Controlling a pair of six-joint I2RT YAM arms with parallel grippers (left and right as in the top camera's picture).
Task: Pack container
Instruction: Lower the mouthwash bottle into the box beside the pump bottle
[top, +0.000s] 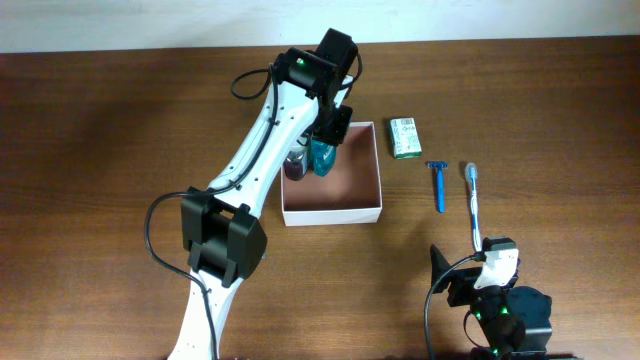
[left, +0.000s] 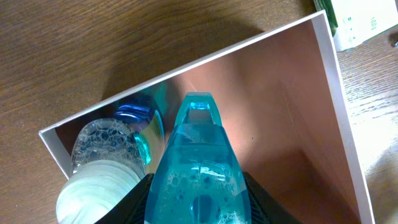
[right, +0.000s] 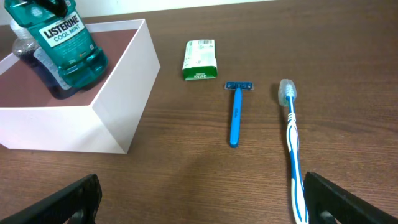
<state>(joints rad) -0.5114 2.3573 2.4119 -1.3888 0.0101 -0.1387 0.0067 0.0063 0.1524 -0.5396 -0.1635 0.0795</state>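
While the left pincer (left: 198, 205) grips a teal mouthwash bottle (right: 65, 50) inside the container (top: 333, 215), container mid-bench (top: 120, 120), clear bottle (left: 102, 162) just beside the mouthwash, right pincer (right: 202, 202) wide and empty, soap box (top: 404, 137), razor (top: 438, 186), toothbrush (top: 474, 205) right of it

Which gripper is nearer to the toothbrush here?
Right. The right gripper sits open at the toothbrush's handle end. The left gripper is well away across the table, over the container, gripping the mouthwash bottle.

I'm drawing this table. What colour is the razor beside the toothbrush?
The razor is bright blue; the right wrist view shows it best.
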